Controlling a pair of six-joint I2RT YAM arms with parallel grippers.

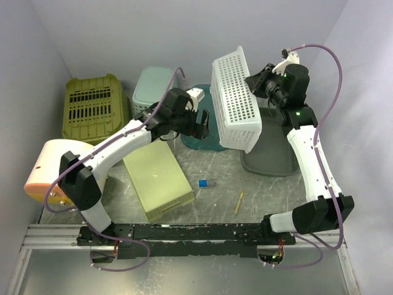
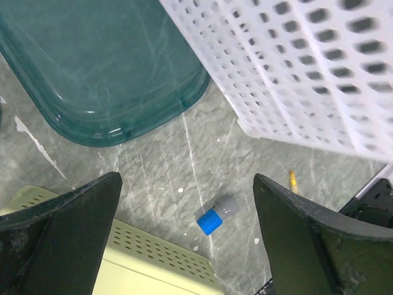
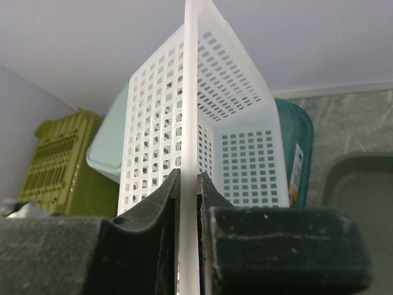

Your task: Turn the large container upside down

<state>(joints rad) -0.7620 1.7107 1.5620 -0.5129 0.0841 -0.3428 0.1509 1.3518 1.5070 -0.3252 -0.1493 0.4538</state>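
Large container: the white basket (image 1: 235, 101) is off the bench (image 1: 221, 178) and tipped on its side, open face towards the right arm, above the teal tray (image 2: 104, 67).
Right gripper (image 3: 187, 184): clamped on the basket's rim, the thin wall pinched between both fingers.
Left gripper (image 2: 187, 184): jaws wide apart, nothing in them (it seems just clear of the basket's lower corner, though the top view is crowded there).
Below it: a blue-capped vial (image 2: 216, 216) lies beside the pale yellow-green box (image 1: 158, 178).
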